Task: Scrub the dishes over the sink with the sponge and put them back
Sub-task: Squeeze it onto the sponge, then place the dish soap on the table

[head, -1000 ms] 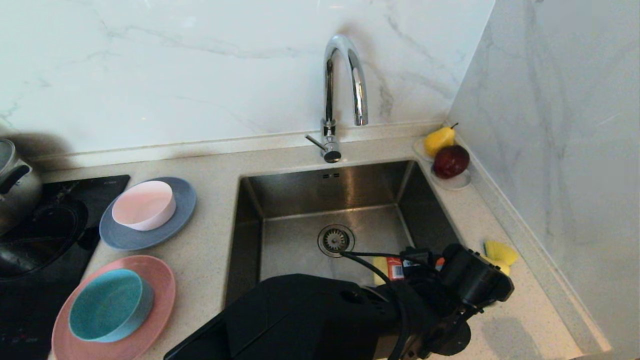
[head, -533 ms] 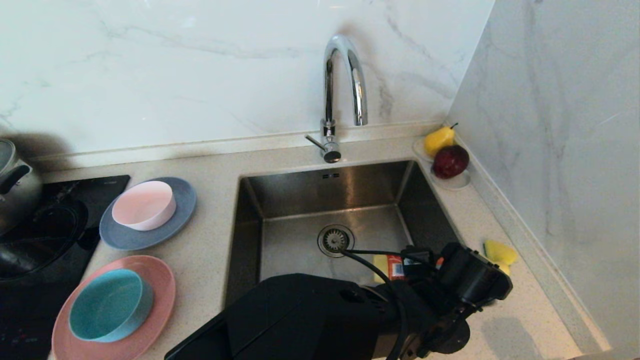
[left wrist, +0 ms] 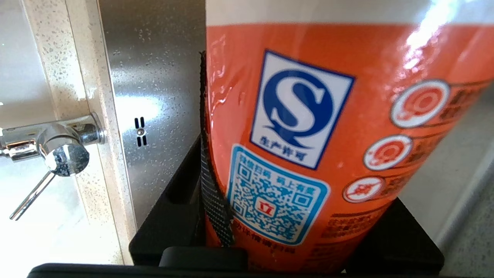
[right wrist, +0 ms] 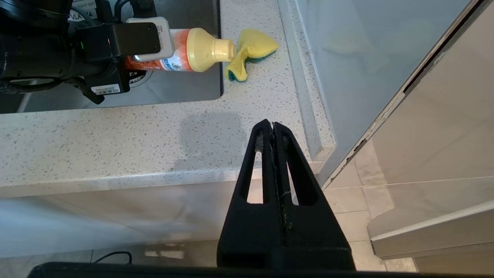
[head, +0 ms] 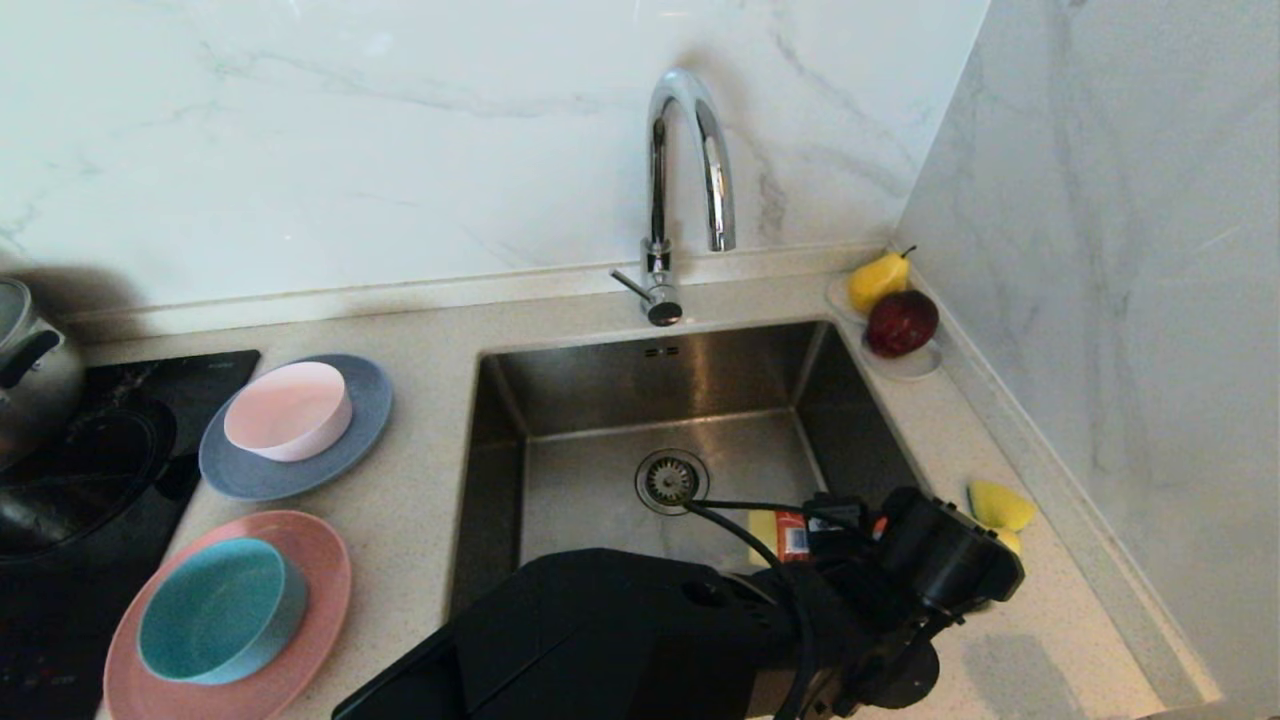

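Note:
My left gripper (head: pixel 850 535) is shut on an orange bottle (left wrist: pixel 328 135) with a yellow cap, held on its side over the right edge of the sink (head: pixel 600 500). The cap (right wrist: pixel 210 50) points at the crumpled yellow-and-green sponge (right wrist: pixel 249 54), which lies on the counter right of the sink (head: pixel 1000 505). On the left counter a pale pink bowl (head: pixel 288 410) sits on the grey-blue plate (head: pixel 360 440), and a teal bowl (head: pixel 220 610) on the salmon plate (head: pixel 320 580). My right gripper (right wrist: pixel 273 125) is shut and empty, parked off the counter's front edge.
A chrome tap (head: pixel 690 160) curves over the back of the sink. A small white dish (head: pixel 905 365) with a pear (head: pixel 878 280) and a dark red fruit (head: pixel 902 322) sits in the back right corner. A steel pot (head: pixel 30 370) stands on the black hob (head: pixel 90 480) at far left.

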Robot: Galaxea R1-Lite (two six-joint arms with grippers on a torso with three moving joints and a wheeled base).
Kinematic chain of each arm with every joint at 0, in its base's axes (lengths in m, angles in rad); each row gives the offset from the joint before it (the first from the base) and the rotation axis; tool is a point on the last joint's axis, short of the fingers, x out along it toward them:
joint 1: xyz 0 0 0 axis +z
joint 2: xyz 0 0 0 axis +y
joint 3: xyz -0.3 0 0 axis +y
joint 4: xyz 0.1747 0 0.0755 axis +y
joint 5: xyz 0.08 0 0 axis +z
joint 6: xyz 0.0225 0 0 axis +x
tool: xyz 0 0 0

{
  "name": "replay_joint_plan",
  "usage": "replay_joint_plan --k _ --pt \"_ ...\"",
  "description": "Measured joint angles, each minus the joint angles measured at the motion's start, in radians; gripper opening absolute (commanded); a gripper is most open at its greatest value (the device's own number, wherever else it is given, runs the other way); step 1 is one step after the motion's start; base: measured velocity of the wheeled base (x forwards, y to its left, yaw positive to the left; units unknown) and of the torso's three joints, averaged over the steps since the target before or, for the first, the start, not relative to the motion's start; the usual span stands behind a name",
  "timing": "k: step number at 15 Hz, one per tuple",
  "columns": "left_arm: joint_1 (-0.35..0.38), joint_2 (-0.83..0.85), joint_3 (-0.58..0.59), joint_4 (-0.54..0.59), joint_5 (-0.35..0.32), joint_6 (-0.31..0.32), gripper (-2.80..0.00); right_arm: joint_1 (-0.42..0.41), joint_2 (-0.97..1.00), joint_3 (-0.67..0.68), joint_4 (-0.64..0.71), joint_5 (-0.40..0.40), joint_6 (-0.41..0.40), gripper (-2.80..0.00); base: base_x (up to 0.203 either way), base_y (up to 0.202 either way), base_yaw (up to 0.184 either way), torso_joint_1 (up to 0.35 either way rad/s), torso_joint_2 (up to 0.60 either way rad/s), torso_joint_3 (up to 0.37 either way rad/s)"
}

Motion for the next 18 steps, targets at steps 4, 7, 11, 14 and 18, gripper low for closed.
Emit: replay_joint_plan --k 4,7,11,14,18 --pt "0.000 0.001 0.000 -0.035 0.001 -0.002 -2.80 0.000 0.000 0.000 0.000 0.000 0.000 -2.80 0.000 0.000 0.000 0.000 0.00 0.000" --pt "0.000 0.001 0.000 -0.084 0.000 -0.003 -2.80 0.000 0.000 0.000 0.000 0.000 0.000 -2.80 0.000 0.000 0.000 0.000 0.00 0.000" --pt "0.001 -0.004 0.000 -0.198 -0.006 -0.010 -2.80 0.000 0.000 0.000 0.000 0.000 0.000 -2.80 0.000 0.000 0.000 0.000 0.00 0.000" --pt "0.003 -0.027 0.000 -0.301 -0.026 -0.014 -2.80 0.000 0.000 0.000 0.000 0.000 0.000 -2.80 0.000 0.000 0.000 0.000 0.00 0.000" --pt "0.027 -0.068 0.001 -0.457 -0.028 -0.042 -2.80 0.000 0.000 0.000 0.000 0.000 0.000 -2.80 0.000 0.000 0.000 0.000 0.00 0.000"
